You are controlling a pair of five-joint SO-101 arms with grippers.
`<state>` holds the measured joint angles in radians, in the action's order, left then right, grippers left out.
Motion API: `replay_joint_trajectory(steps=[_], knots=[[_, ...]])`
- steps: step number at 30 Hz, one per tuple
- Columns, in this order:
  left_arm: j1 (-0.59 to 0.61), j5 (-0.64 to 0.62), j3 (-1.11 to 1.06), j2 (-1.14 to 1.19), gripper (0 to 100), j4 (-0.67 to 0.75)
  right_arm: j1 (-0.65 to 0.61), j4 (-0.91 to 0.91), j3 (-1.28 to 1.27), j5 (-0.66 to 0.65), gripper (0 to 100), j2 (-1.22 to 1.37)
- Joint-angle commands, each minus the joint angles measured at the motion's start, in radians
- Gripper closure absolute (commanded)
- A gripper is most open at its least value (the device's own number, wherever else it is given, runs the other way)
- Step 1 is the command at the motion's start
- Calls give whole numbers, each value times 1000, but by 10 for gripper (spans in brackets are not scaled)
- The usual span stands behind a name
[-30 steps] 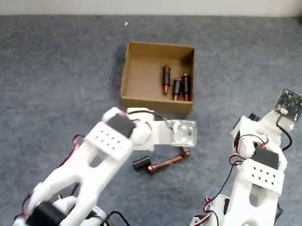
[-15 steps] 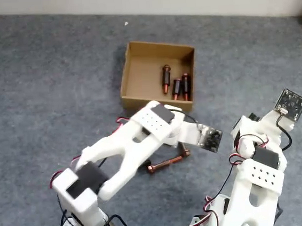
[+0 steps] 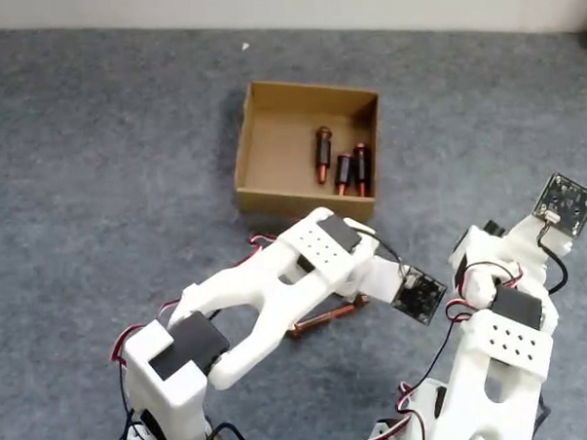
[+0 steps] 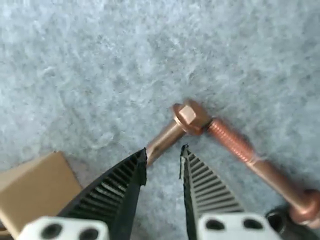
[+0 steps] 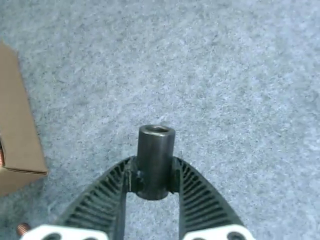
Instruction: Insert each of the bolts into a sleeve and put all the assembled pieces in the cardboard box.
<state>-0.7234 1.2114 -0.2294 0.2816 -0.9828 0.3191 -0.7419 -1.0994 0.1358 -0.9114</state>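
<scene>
On grey carpet (image 3: 95,141), toward 12 o'clock in the high view: open square brown cardboard box (image 3: 302,198), with three black-sleeved copper bolts (image 3: 343,167) lying in its 3 o'clock half. At 6 o'clock from the box, three loose pieces on the carpet: black sleeve, bare copper hex-head bolt (image 4: 172,131), and a second bare copper bolt (image 4: 250,156) whose threaded tip touches the first one's head at an angle. Left gripper (image 4: 162,159) hangs over the first shank, jaws slightly parted, grasping nothing, one fingertip just beside the shank. At 4 o'clock from the box, right gripper (image 5: 154,169) is clenched on a black cylindrical metal sleeve (image 5: 156,145), its open bore pointing away from the wrist.
</scene>
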Motion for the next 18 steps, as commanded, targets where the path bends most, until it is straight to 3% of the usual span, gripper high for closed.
replay_joint_trajectory(steps=[1, 18], knots=[[-25, 26, 44, -7, 863, 20, 13, 31, 13, 5, 993, -38], [25, 20, 38, -8, 863, 57, 13, 2, 47, 5, 993, -39]])
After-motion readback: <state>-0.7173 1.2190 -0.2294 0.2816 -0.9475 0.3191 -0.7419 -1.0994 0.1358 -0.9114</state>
